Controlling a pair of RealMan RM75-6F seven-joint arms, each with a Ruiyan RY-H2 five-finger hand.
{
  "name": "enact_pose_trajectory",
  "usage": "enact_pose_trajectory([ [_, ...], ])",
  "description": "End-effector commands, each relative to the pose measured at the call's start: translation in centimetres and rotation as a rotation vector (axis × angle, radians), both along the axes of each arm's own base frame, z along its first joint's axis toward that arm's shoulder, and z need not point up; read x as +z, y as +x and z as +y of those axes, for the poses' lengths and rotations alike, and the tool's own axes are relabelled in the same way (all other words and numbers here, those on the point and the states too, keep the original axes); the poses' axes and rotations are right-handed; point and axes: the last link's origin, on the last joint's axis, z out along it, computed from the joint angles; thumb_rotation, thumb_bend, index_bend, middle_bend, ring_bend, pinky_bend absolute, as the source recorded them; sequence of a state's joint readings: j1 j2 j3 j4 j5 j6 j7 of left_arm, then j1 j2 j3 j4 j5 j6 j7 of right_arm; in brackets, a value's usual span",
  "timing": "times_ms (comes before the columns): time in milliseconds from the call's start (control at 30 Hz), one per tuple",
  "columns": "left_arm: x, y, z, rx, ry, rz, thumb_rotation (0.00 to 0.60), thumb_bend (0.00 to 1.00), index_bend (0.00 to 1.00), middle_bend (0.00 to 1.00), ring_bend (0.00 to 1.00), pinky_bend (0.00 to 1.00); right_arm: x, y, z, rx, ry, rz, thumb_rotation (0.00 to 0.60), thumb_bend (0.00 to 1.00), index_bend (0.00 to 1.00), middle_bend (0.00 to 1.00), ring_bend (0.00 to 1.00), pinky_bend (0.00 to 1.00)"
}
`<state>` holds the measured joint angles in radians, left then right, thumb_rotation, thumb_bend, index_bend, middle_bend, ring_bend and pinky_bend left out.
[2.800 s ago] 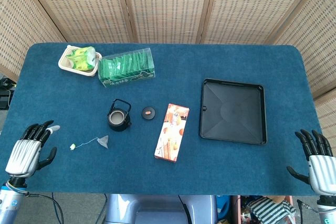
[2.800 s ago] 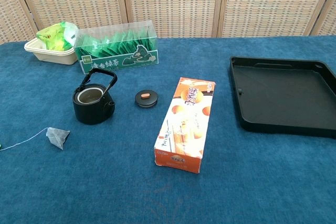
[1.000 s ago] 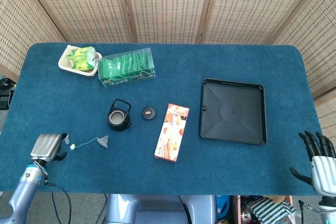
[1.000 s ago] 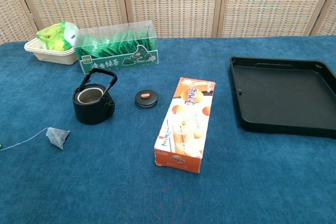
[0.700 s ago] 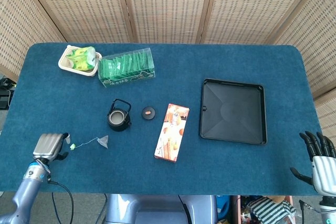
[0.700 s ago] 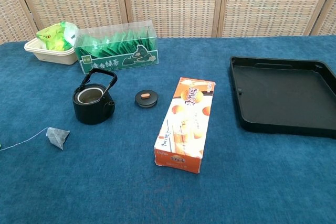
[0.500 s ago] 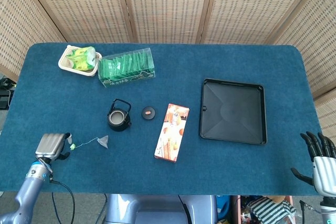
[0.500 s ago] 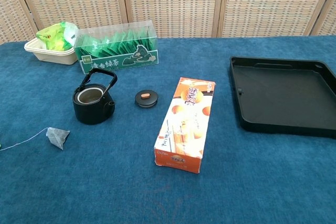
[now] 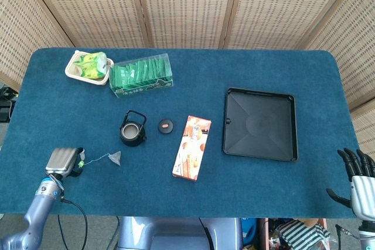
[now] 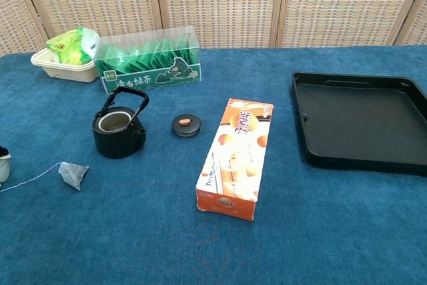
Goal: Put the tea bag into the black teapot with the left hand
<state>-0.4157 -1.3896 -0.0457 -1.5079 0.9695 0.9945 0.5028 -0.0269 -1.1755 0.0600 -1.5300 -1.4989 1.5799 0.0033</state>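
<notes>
On my head view, the left robot hand (image 9: pixel 63 160) has a ribbed silver-grey metal back with black fingers, joined to a silver-grey forearm through a wrist with a small blue ring, and a thin black cable loops off beside it. The right robot hand (image 9: pixel 358 181) shows the same silver back plate and black fingers.

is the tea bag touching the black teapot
Apart. The chest view shows bare blue cloth between the tea bag and the black teapot; the head view shows the same gap.
</notes>
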Motion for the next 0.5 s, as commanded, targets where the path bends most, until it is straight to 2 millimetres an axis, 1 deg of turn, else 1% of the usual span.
enact_pose_trajectory([
  [33,-0.15,0.11,0.06,0.001,-0.006,0.0,0.6,0.3,0.48,0.72,0.7,0.67,0.03,-0.05,0.04,-0.002,-0.001,0.001,0.6,0.02,0.16,0.2,0.01,0.12],
  [367,-0.32,0.09,0.09,0.013,-0.01,0.003,0.6,0.3,0.49,0.72,0.7,0.67,0.04,-0.16,0.21,-0.006,-0.003,0.0,0.6,0.02,0.16,0.2,0.01,0.12],
  [500,-0.38,-0.29,0.05,0.021,-0.013,0.007,0.6,0.3,0.49,0.72,0.7,0.67,0.03,-0.24,0.29,-0.011,-0.003,0.0,0.6,0.02,0.16,0.2,0.01,0.12],
])
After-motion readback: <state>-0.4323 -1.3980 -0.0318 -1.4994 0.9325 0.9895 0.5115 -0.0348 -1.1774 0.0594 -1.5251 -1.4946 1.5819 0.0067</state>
